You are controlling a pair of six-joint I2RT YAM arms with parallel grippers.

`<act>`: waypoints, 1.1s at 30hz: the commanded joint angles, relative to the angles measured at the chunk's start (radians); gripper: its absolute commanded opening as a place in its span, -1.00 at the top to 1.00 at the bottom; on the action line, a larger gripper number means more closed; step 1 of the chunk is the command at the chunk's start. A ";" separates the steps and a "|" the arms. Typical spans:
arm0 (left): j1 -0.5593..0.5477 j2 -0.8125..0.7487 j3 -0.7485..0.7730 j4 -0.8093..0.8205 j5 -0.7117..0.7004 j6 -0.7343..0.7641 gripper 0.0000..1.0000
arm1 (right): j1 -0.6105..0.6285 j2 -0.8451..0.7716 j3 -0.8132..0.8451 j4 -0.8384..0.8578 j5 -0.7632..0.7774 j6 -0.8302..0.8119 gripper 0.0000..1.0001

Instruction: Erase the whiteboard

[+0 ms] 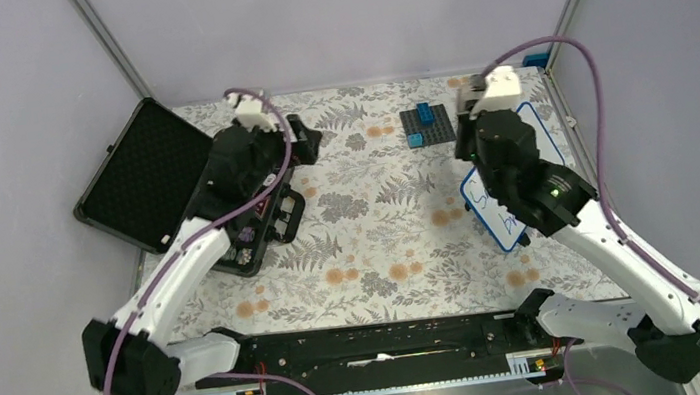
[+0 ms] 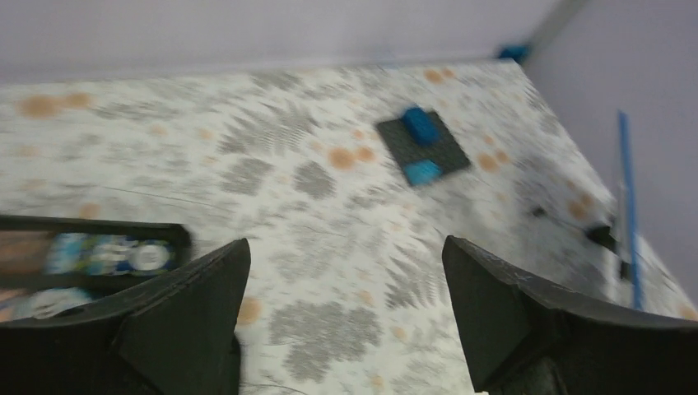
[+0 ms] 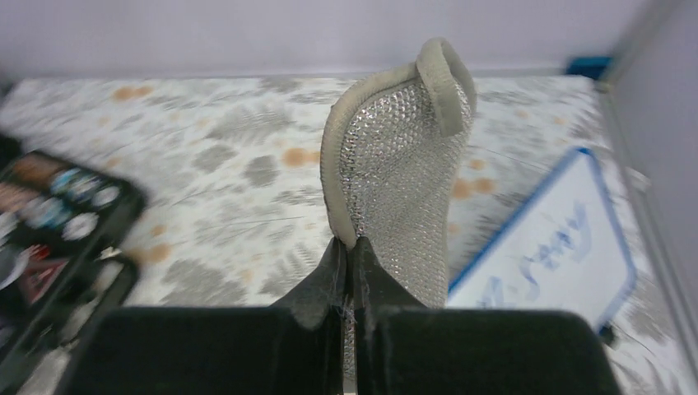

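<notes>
Our right gripper (image 3: 350,247) is clenched on a silvery mesh pad (image 3: 403,156). The whiteboard (image 3: 556,247), blue writing on it, lies at the wrist view's lower right. We should lay the pad flat and sweep evenly across the writing. Our left gripper (image 2: 346,267) hangs released near the black case (image 1: 143,172), upper left; the brick plate (image 1: 426,126) sits apart from the board.

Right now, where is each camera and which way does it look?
Top camera: above and behind the arms, looking down on the table; both arms show.
Left wrist camera: on the left arm, looking across the table at the studded plate; open left pincer shows.
Right wrist camera: on the right arm, looking forward; right pincer shut on a silvery sponge.
Shared: right wrist and top views both show the whiteboard.
</notes>
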 commanded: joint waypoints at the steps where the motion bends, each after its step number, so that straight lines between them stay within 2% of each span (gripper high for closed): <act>1: -0.073 0.148 0.145 -0.040 0.322 -0.093 -0.86 | -0.158 -0.022 -0.112 -0.086 0.090 0.063 1.00; 4: -0.167 0.277 0.203 -0.028 0.444 -0.162 -0.82 | -0.262 -0.054 -0.184 -0.132 0.055 0.164 1.00; 7: -0.273 0.394 0.245 0.018 0.506 -0.227 -0.78 | -0.335 -0.102 -0.265 -0.146 0.005 0.234 1.00; 13: -0.373 0.634 0.417 0.062 0.622 -0.320 -0.69 | -0.394 -0.216 -0.460 -0.097 -0.094 0.299 1.00; 18: -0.404 0.758 0.515 0.044 0.607 -0.340 -0.55 | -0.398 -0.300 -0.545 -0.088 -0.108 0.348 1.00; 21: -0.418 0.796 0.537 0.073 0.591 -0.351 -0.37 | -0.398 -0.327 -0.595 -0.067 -0.126 0.367 1.00; 24: -0.430 0.830 0.594 0.035 0.577 -0.317 -0.17 | -0.399 -0.361 -0.624 -0.062 -0.101 0.375 1.00; 26: -0.436 0.846 0.614 0.022 0.567 -0.297 -0.11 | -0.399 -0.377 -0.639 -0.060 -0.067 0.372 1.00; 30: -0.455 0.867 0.638 0.013 0.537 -0.279 0.00 | -0.399 -0.365 -0.643 -0.069 -0.053 0.380 1.00; 33: -0.475 0.885 0.680 -0.058 0.508 -0.235 0.22 | -0.399 -0.346 -0.642 -0.062 -0.099 0.384 1.00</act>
